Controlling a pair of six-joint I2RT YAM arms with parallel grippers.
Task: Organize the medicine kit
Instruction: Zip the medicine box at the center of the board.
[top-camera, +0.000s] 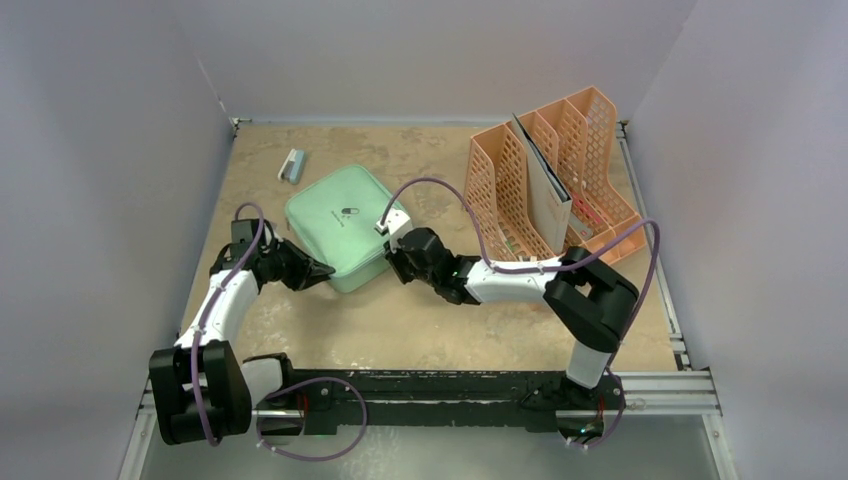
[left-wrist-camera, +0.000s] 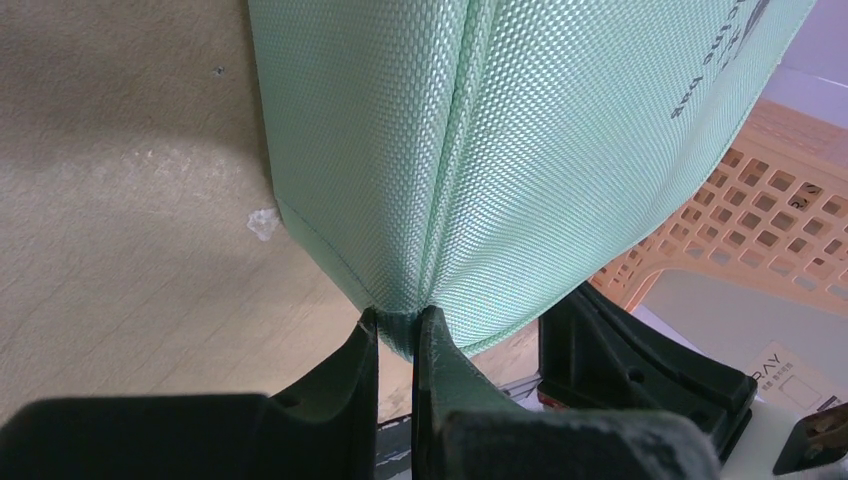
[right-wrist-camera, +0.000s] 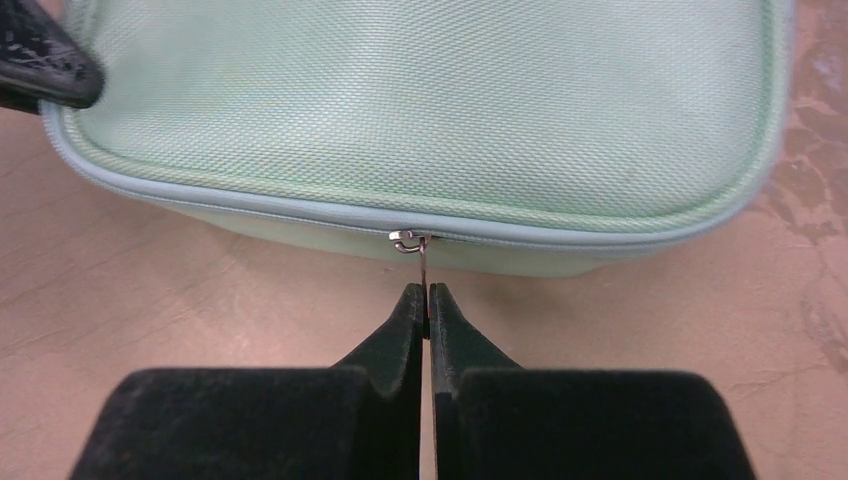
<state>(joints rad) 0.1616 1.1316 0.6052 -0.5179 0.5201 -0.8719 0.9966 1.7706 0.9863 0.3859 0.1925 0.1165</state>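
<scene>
The medicine kit is a mint-green woven zip case with a small pill icon, lying flat in the middle of the table. My left gripper is at its near left corner, shut on a pinch of the case's fabric edge. My right gripper is at the near right side, shut on the thin metal zipper pull. The pull hangs from the slider on the case's blue-grey zip line. The case fills the upper part of the right wrist view. The left gripper's fingertip shows at its top left corner.
A peach mesh file rack stands at the back right, holding a grey folder. It also shows in the left wrist view. A small pale blue-and-white object lies at the back left. Grey walls close in on three sides.
</scene>
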